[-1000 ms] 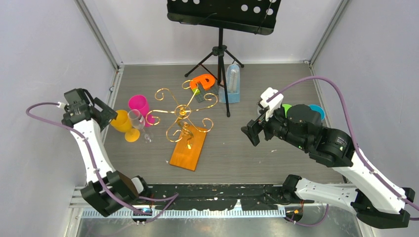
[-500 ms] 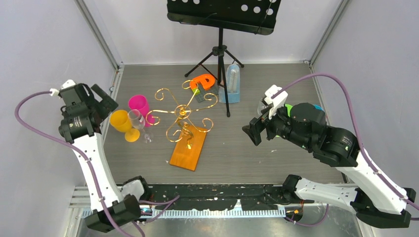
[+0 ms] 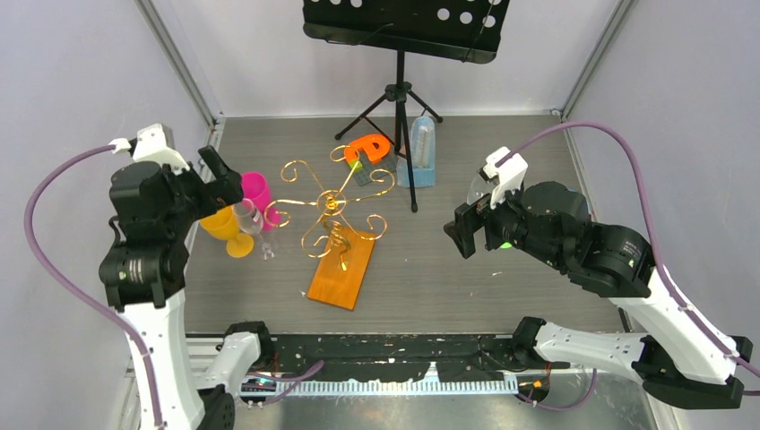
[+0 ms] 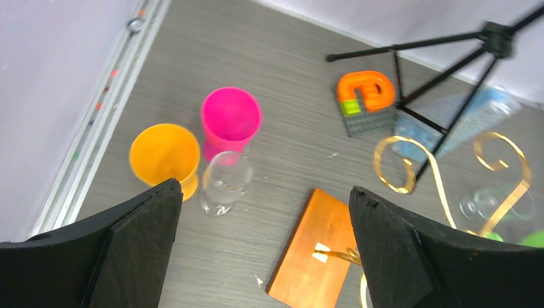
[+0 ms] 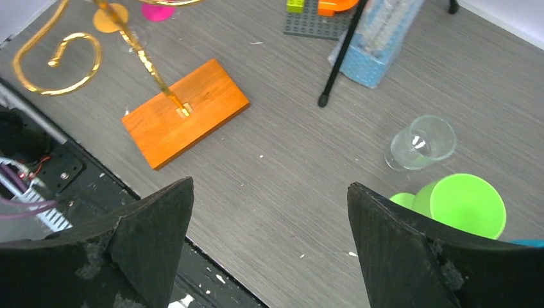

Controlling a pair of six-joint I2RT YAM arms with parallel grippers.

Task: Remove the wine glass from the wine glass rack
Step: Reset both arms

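Both claws are spread wide and hold nothing. The left claw [image 4: 264, 192] hangs high over the left side of the table [image 3: 430, 269], above an orange goblet [image 4: 163, 154] and a pink cup [image 4: 231, 115]. The wine glass [image 4: 224, 183] stands upright on the table just beside those two, off the rack [image 3: 332, 204]. The rack's nearest gold curl ends close by; whether they touch I cannot tell. The right claw [image 5: 269, 186] hovers well apart on the right, near a green cup [image 5: 467, 204] and a second clear glass [image 5: 420, 141].
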